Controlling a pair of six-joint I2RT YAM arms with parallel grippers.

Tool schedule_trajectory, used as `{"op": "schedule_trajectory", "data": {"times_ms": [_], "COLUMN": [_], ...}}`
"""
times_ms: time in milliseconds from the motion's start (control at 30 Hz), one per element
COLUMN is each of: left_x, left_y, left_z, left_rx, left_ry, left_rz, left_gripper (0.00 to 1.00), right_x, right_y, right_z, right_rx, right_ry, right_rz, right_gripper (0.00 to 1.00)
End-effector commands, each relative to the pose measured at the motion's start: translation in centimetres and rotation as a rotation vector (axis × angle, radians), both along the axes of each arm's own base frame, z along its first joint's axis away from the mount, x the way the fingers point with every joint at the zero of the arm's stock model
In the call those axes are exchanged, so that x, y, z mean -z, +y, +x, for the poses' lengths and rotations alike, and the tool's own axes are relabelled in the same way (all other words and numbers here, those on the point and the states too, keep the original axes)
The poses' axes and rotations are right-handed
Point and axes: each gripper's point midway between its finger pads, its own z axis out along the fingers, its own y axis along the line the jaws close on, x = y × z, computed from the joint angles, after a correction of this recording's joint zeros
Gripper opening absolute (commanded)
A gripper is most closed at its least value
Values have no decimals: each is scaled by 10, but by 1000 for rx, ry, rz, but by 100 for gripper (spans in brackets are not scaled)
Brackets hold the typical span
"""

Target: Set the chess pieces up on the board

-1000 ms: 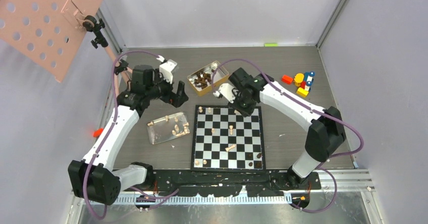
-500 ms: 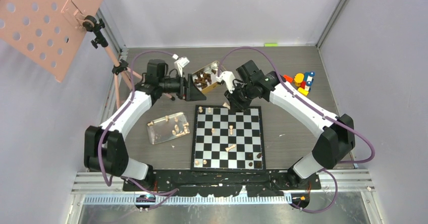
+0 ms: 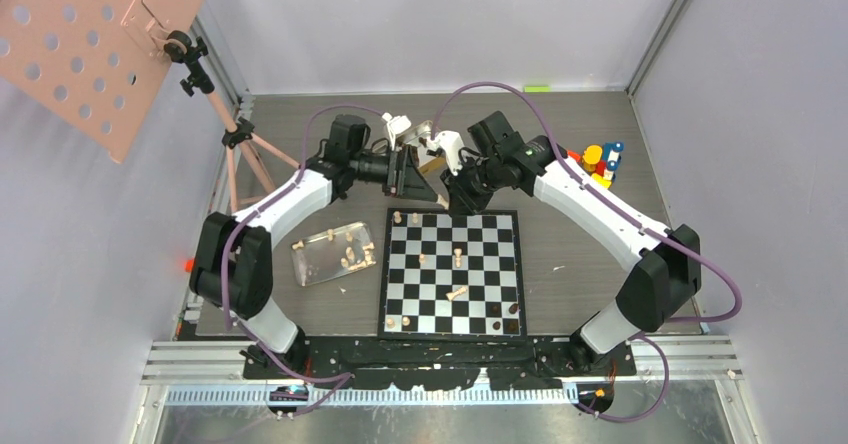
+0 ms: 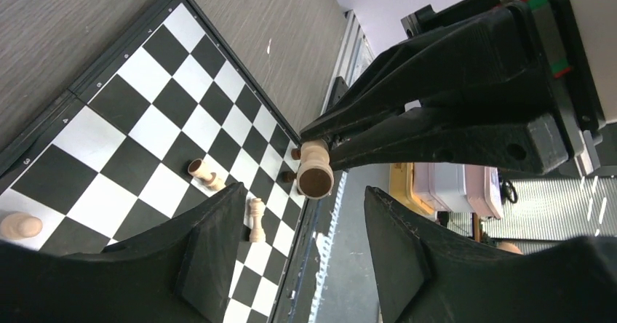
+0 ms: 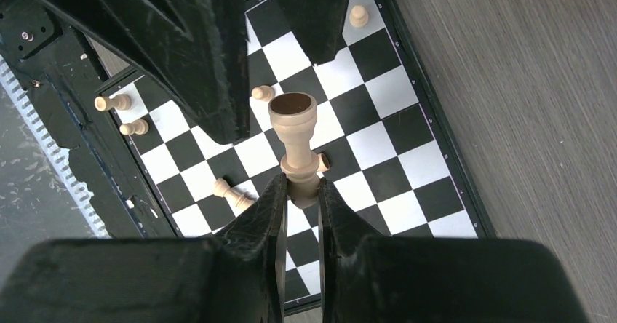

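Note:
My right gripper point(image 5: 300, 188) is shut on the head end of a pale chess piece point(image 5: 295, 137). It holds the piece in the air above the far edge of the board point(image 5: 429, 185), felted base pointing away. My left gripper point(image 4: 302, 228) stands open facing it. Its two fingers point(image 4: 211, 250) sit either side of the piece's base point(image 4: 315, 176), not touching it. From above, the left gripper point(image 3: 418, 177) and right gripper point(image 3: 456, 194) meet tip to tip behind the board point(image 3: 450, 309). Several pale pieces stand or lie on the board, including one fallen point(image 3: 457, 292), with dark ones point(image 3: 513, 310) at its near right corner.
A clear tray point(image 3: 312, 264) with several pale pieces lies left of the board. Colourful toy blocks point(image 3: 598, 159) sit at the back right. A tripod point(image 3: 240, 144) carrying a pink perforated panel point(image 3: 90, 34) stands at the back left.
My left arm swung right, from near the tray to the right gripper, and its jaws narrowed. The right gripper lifted slightly back off the board's far edge, still holding the piece.

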Motion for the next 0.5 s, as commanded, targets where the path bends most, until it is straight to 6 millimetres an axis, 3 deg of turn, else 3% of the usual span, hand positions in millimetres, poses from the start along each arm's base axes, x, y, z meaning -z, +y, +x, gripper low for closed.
{"op": "schedule_trajectory", "data": {"times_ms": [0, 467], "left_x": [-24, -13], "left_y": [-13, -26], "left_z": [4, 6], "left_rx": [34, 52], "left_ry": [-37, 11], "left_rz": [-61, -44], "left_gripper": [62, 41], "right_x": [-17, -14], "right_y": [10, 9], "right_z": [7, 7], "right_rx": [-2, -1], "right_ry": [-37, -34], "right_rz": [48, 41], "right_gripper": [2, 3]}}
